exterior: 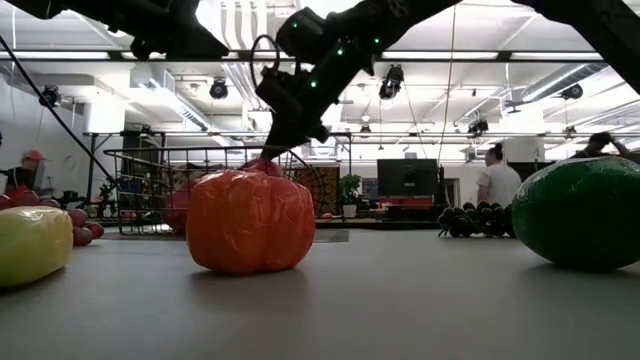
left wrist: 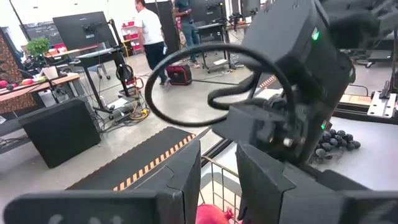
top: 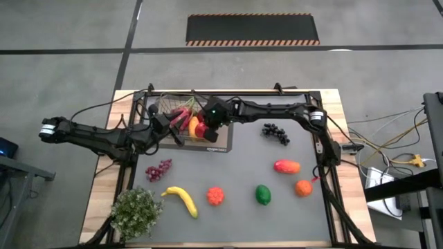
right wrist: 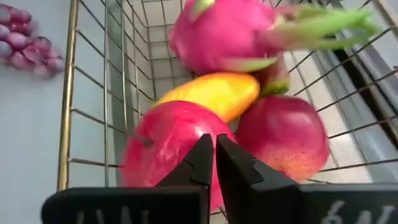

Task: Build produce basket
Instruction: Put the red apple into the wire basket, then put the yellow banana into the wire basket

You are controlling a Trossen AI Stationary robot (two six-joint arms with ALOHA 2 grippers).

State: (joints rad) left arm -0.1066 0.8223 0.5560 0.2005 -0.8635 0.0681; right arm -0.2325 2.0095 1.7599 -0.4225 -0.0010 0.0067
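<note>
The right gripper [right wrist: 214,163] is hanging over the wire basket [top: 154,104] at the counter's [top: 235,221] eleven o'clock corner, its two fingers pressed together with nothing between them, their tips hovering just above a red apple [right wrist: 165,146] inside the basket. Beside that apple, a second red apple [right wrist: 283,140] is lying against it, a yellow mango [right wrist: 214,93] is sitting behind both, and the pink dragon fruit [right wrist: 230,31] is resting on top toward the basket's far side. The left gripper [top: 158,123] is held nearly level high above the basket's nine o'clock side, well clear of its rim; its fingers [left wrist: 180,174] are standing slightly apart, and they are not touching the wire. The two arms are crowding each other over the basket, leaving little room there. The rest of the produce is lying spread on the grey mat: purple grapes [top: 158,169] just at six o'clock of the basket, black grapes [top: 275,131] at three o'clock of it, a red and yellow mango [top: 286,167] and an orange [top: 303,187] toward the counter's four o'clock, a green pepper [top: 263,194] and a red-orange fruit [top: 215,196] near six o'clock, and the banana [top: 181,199] at seven o'clock beside the potted plant [top: 136,212]. The middle of the mat is lying open, and the pieces are sitting well apart from one another.
</note>
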